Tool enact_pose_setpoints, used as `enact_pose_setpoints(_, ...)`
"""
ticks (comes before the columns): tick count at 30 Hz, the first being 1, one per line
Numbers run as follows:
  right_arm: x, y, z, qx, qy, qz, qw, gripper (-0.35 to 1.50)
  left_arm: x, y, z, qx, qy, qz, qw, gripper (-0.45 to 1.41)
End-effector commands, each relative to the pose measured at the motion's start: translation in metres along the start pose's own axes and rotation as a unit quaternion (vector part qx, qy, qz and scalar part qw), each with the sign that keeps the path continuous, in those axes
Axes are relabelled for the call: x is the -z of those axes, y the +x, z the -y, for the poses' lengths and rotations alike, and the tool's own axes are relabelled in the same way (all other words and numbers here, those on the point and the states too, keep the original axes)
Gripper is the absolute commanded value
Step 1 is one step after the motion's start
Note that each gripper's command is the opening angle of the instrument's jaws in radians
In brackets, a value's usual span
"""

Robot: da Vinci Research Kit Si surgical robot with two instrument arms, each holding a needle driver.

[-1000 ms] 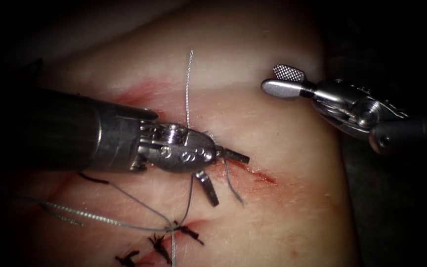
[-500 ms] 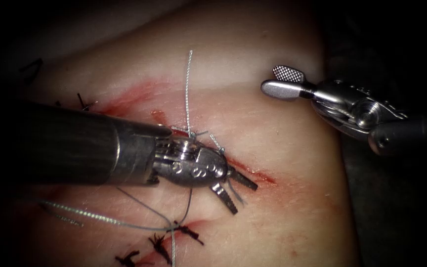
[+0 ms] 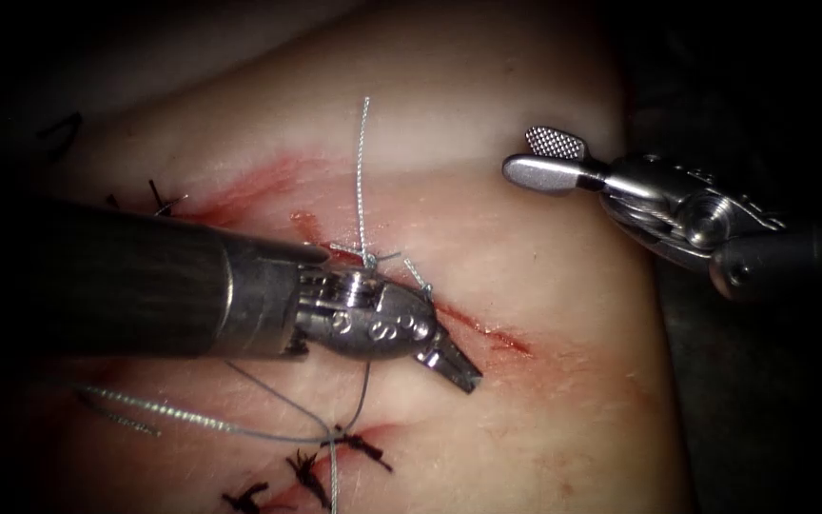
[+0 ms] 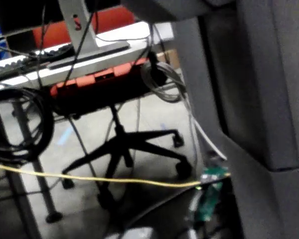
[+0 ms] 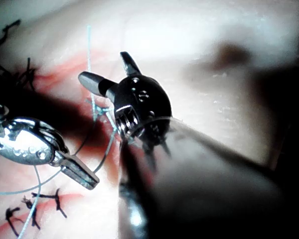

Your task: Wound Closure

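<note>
presently the tissue [image 3: 525, 286] lies lit against dark surroundings, red fluid [image 3: 240, 190] along the cut [image 3: 487, 333]. left tool [image 3: 459, 366] jaws closed, whether gripping thread [image 3: 362, 171] unclear; right tool [image 3: 544, 157] parted, empty. left wrist view gives an office chair [image 4: 124, 149] on the floor.

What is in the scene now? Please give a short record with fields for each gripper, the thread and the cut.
left gripper: shut on the thread, close beside the cut
right gripper: open, holds nothing, above the tissue
thread: one end stands up from a knot near the left gripper
cut: red line on the tissue
stitches: dark knots
</note>
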Motion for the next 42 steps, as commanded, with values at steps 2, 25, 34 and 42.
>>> enact_pose_setpoints(2,-0.0005,-0.0002,-0.0001,0.000,0.001,0.000,1.000,1.38,0.0001,-0.0005,0.0010,0.010,0.009,-0.025,1.000,-0.45)
enact_pose_setpoints(25,0.0009,-0.0074,-0.0017,0.113,0.048,0.082,0.989,1.21,0.0068,-0.0035,0.0079,0.133,0.118,-0.182,0.967,-0.45)
enact_pose_setpoints(34,-0.0026,-0.0101,-0.0002,0.084,0.066,0.066,0.992,1.28,0.0074,-0.0035,0.0082,0.138,0.124,-0.184,0.965,-0.45)
enact_pose_setpoints(42,-0.0043,-0.0105,0.0006,0.066,0.068,0.055,0.994,1.41,0.0080,-0.0041,0.0085,0.139,0.126,-0.184,0.965,-0.43)
